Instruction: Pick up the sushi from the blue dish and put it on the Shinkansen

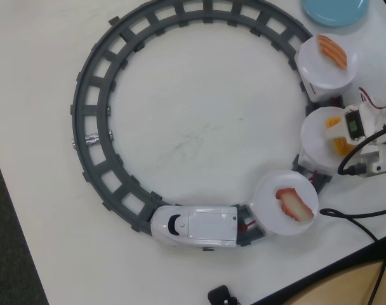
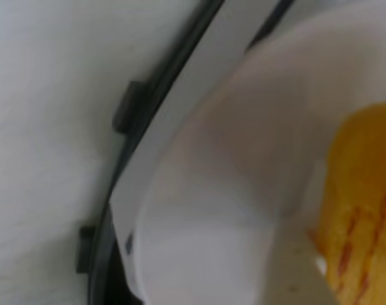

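Observation:
The yellow-orange sushi (image 1: 333, 121) is over the middle white plate (image 1: 315, 143) of the Shinkansen (image 1: 194, 226), which stands on the grey ring track at the lower right. My gripper (image 1: 338, 135) reaches in from the right and is closed around the sushi, low over that plate. In the wrist view the sushi (image 2: 364, 210) fills the right side, against one finger (image 2: 288, 273), with the plate (image 2: 244, 159) close below. The blue dish (image 1: 334, 9) lies at the top right edge, and the part in view is bare.
The rear plate (image 1: 320, 73) carries an orange striped piece (image 1: 332, 51). The plate behind the engine (image 1: 272, 210) carries a red-and-white piece (image 1: 294, 203). The grey track (image 1: 91, 127) rings the table centre. A black cable (image 1: 358, 219) runs along the table's right edge.

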Controlling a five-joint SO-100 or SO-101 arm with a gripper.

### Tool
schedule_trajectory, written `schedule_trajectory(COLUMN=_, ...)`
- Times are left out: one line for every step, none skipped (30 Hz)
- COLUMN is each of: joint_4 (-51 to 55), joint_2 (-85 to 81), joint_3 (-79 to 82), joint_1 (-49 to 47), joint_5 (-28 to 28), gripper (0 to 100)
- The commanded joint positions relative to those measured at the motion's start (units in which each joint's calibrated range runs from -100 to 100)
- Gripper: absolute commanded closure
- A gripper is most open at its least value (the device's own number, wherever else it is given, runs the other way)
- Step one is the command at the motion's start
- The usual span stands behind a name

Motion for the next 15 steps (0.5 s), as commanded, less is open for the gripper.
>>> schedule_trajectory(joint_4=0.24, joint_2=-2.19, joint_3=-1.35, joint_1=0.15, joint_5=-0.57, gripper=92)
schedule_trajectory(joint_4=0.75, joint_2=-2.61, joint_3=-1.98, joint_1=0.06, joint_5=-0.57, gripper=89)
schedule_trajectory(joint_4=1.86, joint_2=-2.69, joint_3=-2.96, joint_1=0.06, joint_5=-0.73, gripper=85)
schedule_trajectory(joint_4=3.15, joint_2=-2.69, joint_3=-4.58, joint_1=-0.02, joint_5=-0.73, gripper=81)
schedule_trajectory(joint_4=4.43, joint_2=-2.61, joint_3=-6.37, joint_1=-0.02, joint_5=-0.73, gripper=77)
schedule_trajectory(joint_4=5.8, joint_2=-2.69, joint_3=-8.44, joint_1=-0.02, joint_5=-0.73, gripper=73)
schedule_trajectory(joint_4=7.26, joint_2=-2.78, joint_3=-10.68, joint_1=-0.02, joint_5=-0.73, gripper=70)
schedule_trajectory(joint_4=8.88, joint_2=-2.78, joint_3=-13.2, joint_1=-0.02, joint_5=-0.73, gripper=68)
schedule_trajectory(joint_4=10.42, joint_2=-2.78, joint_3=-15.8, joint_1=-0.11, joint_5=-0.73, gripper=67)
schedule_trajectory(joint_4=11.79, joint_2=-2.78, joint_3=-18.13, joint_1=-0.73, joint_5=-0.73, gripper=66)
schedule_trajectory(joint_4=12.9, joint_2=-2.78, joint_3=-20.11, joint_1=-1.43, joint_5=-0.73, gripper=66)
schedule_trajectory(joint_4=13.93, joint_2=-2.78, joint_3=-21.9, joint_1=-1.87, joint_5=-0.73, gripper=66)
schedule_trajectory(joint_4=14.62, joint_2=-2.86, joint_3=-23.16, joint_1=-1.78, joint_5=-0.78, gripper=66)
schedule_trajectory(joint_4=15.64, joint_2=-3.03, joint_3=-25.14, joint_1=-1.17, joint_5=-0.78, gripper=66)
schedule_trajectory(joint_4=17.27, joint_2=-3.45, joint_3=-27.11, joint_1=-0.55, joint_5=-0.84, gripper=66)
